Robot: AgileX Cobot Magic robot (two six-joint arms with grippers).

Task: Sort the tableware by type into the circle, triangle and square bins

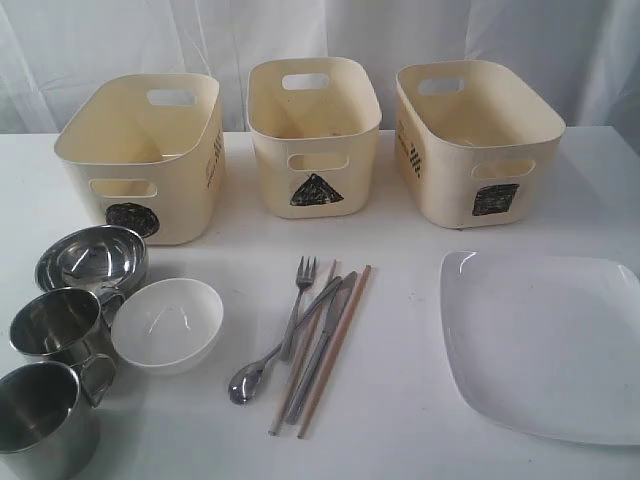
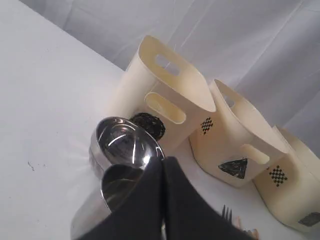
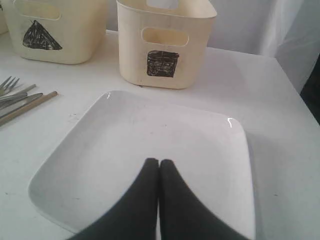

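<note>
Left hand [image 2: 164, 162]: black fingers pressed flat together with nothing between them; it is held level in the air short of the mugs, with the steel bowl [image 2: 125, 145] just beyond.
Right hand [image 3: 159, 162]: fingers closed tip to tip and empty, poised in the air short of the plate's near edge.
Circle bin [image 1: 170, 205]: back-left of the counter [image 1: 400, 250], before the curtain [image 1: 100, 50]; upright.
Triangle bin [image 1: 355, 195]: middle of the back edge, standing apart from its neighbours.
Square bin [image 1: 450, 190]: back-right, turned slightly askew.
Steel bowl: near the left edge, just in front of the circle bin.
Steel mugs [image 1: 55, 325]: two, one behind the other in the front-left corner, handles pointing toward the white bowl.
White bowl [image 1: 168, 322]: just beside the mugs and touching or nearly touching the steel bowl.
Fork [image 1: 296, 310], spoon [image 1: 243, 385], knife [image 1: 322, 350]: bunched at the counter's middle, lying slantwise and overlapping.
Chopsticks [image 1: 351, 310]: among the cutlery, one on the plate side of the knife and one under the bunch.
Plate: flat on the counter along the right edge, in front of the square bin and well apart from the cutlery.
</note>
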